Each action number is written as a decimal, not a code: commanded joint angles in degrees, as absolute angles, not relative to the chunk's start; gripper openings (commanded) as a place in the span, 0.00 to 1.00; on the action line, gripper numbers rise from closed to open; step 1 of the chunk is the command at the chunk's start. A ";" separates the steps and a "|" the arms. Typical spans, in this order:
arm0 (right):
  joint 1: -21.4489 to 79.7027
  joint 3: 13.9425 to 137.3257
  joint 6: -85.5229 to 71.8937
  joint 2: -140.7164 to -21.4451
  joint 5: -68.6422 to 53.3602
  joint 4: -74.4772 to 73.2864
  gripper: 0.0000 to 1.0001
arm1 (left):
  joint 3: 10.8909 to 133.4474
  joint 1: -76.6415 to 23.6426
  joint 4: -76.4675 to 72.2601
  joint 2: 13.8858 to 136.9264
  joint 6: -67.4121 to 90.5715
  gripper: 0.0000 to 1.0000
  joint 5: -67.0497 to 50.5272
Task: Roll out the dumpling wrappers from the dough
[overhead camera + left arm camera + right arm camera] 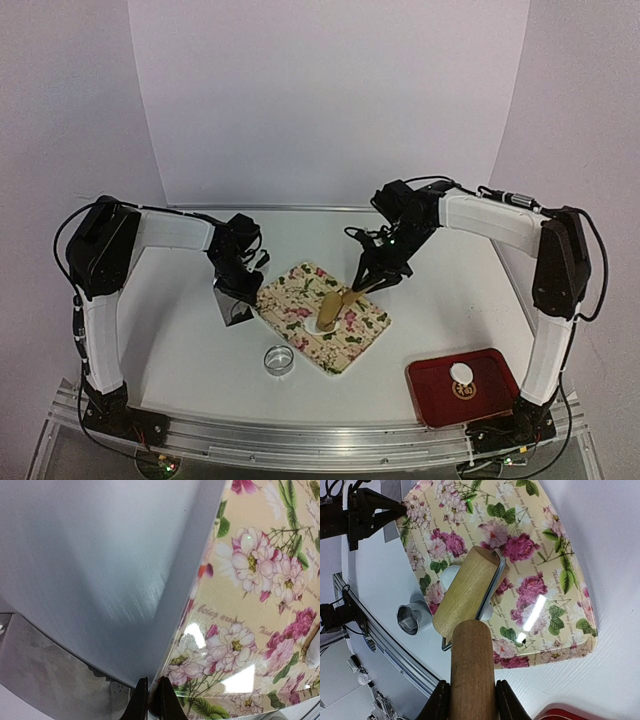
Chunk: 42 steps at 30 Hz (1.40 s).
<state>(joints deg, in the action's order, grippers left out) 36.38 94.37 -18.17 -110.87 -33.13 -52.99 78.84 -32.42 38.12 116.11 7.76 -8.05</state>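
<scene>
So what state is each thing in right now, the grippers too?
Right gripper: shut on the roller's handle.
Left gripper: shut, at the floral tray's edge.
Roller: resting on the dough.
Dough: partly under the roller.
Ring cutter: upright, beside the floral tray.
Wrapper: flat in the red tray.

The top external camera sits high behind the 2 arm bases, looking forward and down over the whole desk (190,330) to its far edge. The left wrist camera hangs very close over the side of the floral tray (240,630) nearest the desk's left edge, with the left claw (152,680) at the frame's bottom. The right wrist camera looks from farther back, past the right claw (472,700) and along the wooden roller (470,592), toward the desk's near left corner. All 3 views share the tray.
</scene>
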 commanded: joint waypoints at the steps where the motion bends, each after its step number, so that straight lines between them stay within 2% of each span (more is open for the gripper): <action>1: 36.21 95.47 -18.70 -105.58 -32.70 -54.95 0.00 | 80.40 -31.75 41.46 116.94 3.93 0.00 -0.56; 11: 38.62 92.79 -12.28 -107.59 -28.08 -55.81 0.00 | 83.80 -31.73 43.43 118.69 2.85 0.00 1.07; 20: 39.46 96.18 -12.40 -108.03 -25.51 -57.88 0.00 | 85.38 -31.73 44.26 119.09 2.65 0.00 0.99; 27: 39.43 100.70 -14.45 -108.70 -28.54 -57.95 0.00 | 85.91 -31.99 44.25 119.22 2.11 0.00 0.53; 42: 39.46 94.77 -13.01 -114.47 -23.13 -58.51 0.00 | 86.28 -31.99 44.21 119.99 2.04 0.00 0.62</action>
